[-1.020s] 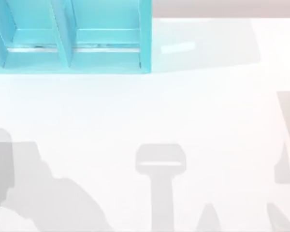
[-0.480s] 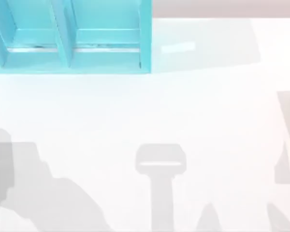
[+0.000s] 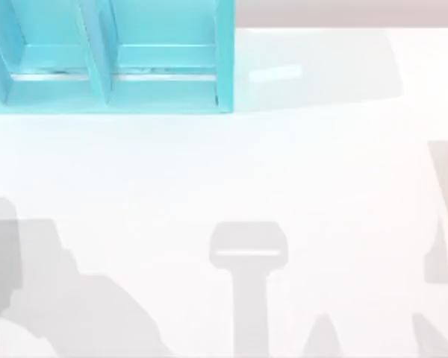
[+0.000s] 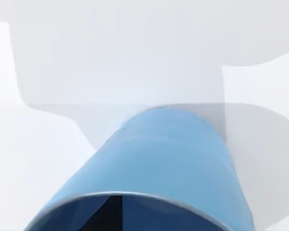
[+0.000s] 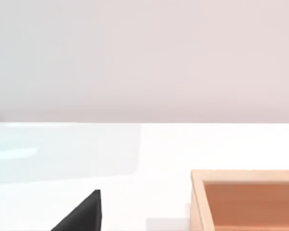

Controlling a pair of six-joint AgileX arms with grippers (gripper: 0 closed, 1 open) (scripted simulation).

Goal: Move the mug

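Here, as we read it —
Mug: the mug [image 4: 173, 159] sits right at our left wrist camera, blue wall and rim up close, above the white bench [image 3: 299, 171].
Left claw: a dark sliver shows inside the rim; whether it grips, we cannot tell.
Handling: we judge it light, rigid, smooth — pinch the rim wall, firmly.
Shelf: the turquoise shelf unit [image 3: 164, 82] stands at the bench's far left.
Right arm: parked near a wooden tray [image 5: 245, 202].

I work in a rendered test scene, not a lived-in room: a bare white table [image 3: 284, 164], a flat pale wall [image 5: 144, 57] behind it, a turquoise shelf unit [image 3: 112, 56] and a plain wooden tray [image 5: 197, 202].
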